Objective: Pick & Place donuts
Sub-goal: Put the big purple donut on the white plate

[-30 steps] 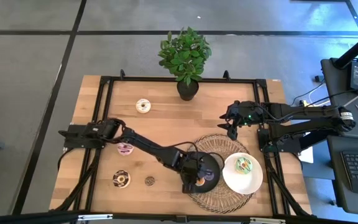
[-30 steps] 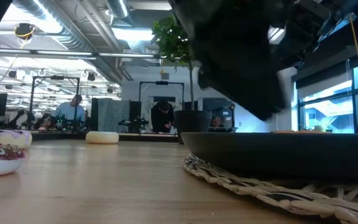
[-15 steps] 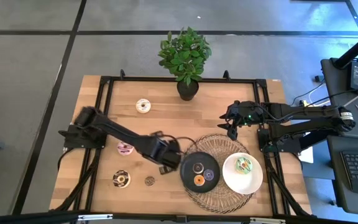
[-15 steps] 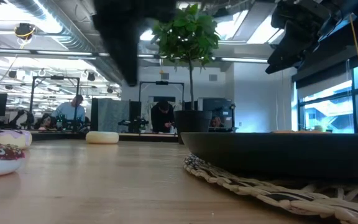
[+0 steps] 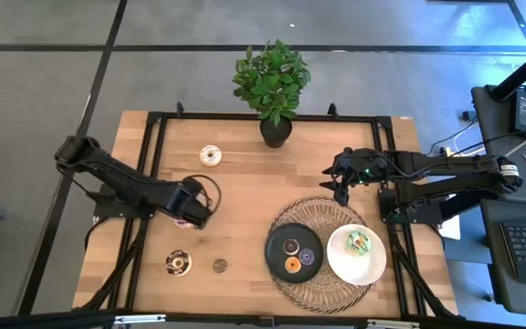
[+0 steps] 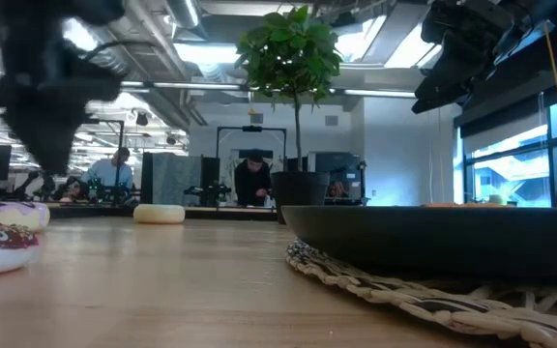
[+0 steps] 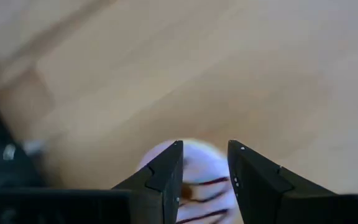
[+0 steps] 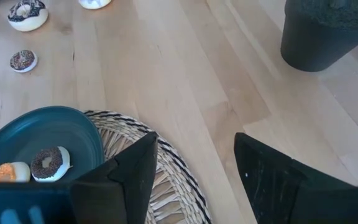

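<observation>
- Hovering directly over the pink-iced donut with dark stripes (image 5: 184,217), the left gripper (image 5: 193,203) sits on the left half of the light wooden table (image 5: 245,174); in the left wrist view its two dark fingers (image 7: 166,171) stand a little apart, released, with the donut (image 7: 194,186) showing between and below them and nothing grasped.
- The right gripper (image 5: 340,180) hangs near the table's right edge, above the woven round mat (image 5: 322,283); its fingers (image 8: 126,171) are spread wide in the right wrist view and hold nothing.
- The round dark plate (image 5: 272,247) rests on the mat and carries three mini donuts: a brown one (image 5: 290,246), a purple one (image 5: 307,257) and an orange one (image 5: 291,265).
- The round white plate (image 5: 341,265), just beside the dark plate on the mat, holds the green-iced donut (image 5: 359,242).
- The white-iced donut (image 5: 210,155) lies towards the far side of the table, near the potted green plant (image 5: 273,87).
- The chocolate-iced donut (image 5: 178,263) lies near the front left, with the small tan mini donut (image 5: 219,266) just beside it.
</observation>
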`<state>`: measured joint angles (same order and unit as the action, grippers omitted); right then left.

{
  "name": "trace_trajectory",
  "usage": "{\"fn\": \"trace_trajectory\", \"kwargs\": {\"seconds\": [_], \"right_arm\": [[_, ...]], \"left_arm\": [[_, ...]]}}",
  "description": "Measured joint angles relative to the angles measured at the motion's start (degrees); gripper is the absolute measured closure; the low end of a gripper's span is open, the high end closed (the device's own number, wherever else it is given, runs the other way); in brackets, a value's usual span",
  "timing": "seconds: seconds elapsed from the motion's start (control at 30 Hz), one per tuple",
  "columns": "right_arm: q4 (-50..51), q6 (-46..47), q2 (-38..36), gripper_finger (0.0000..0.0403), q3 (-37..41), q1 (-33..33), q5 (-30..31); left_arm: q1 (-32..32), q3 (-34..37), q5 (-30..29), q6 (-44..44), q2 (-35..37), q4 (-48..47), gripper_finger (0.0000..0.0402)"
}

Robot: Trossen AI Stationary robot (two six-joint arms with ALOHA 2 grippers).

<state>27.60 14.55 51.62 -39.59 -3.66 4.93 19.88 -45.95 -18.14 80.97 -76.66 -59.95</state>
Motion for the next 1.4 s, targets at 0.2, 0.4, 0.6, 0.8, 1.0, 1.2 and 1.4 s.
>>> {"fn": "trace_trajectory", "kwargs": {"seconds": [0.2, 0.4, 0.6, 0.8, 1.0, 1.2, 1.4], "right_arm": [[-0.1, 0.0, 0.0, 0.0189, 0.0, 0.0, 0.0], [-0.1, 0.0, 0.0, 0.0189, 0.0, 0.0, 0.0], [-0.1, 0.0, 0.0, 0.0189, 0.0, 0.0, 0.0], [-0.1, 0.0, 0.0, 0.0189, 0.0, 0.0, 0.0], [-0.1, 0.0, 0.0, 0.0189, 0.0, 0.0, 0.0], [-0.1, 0.0, 0.0, 0.0189, 0.0, 0.0, 0.0], [-3.1, -4.9, 0.0, 0.0189, 0.1, 0.2, 0.1]], "left_arm": [[0.8, 7.4, 5.3, 8.3, 1.8, 0.6, 0.0279], [1.1, 9.4, 7.5, 8.5, 1.8, 3.2, 0.0287], [1.1, 11.4, 9.0, 7.2, 1.8, 4.6, 0.0301], [1.0, 13.4, 11.6, 0.2, 1.9, 6.2, 0.0314], [1.0, 13.7, 11.9, -0.8, 1.8, 8.7, 0.0353], [1.0, 13.7, 11.6, -0.8, 2.1, 8.9, 0.0393], [1.1, 7.6, 2.3, -5.3, 2.2, 10.7, 0.0392]]}}
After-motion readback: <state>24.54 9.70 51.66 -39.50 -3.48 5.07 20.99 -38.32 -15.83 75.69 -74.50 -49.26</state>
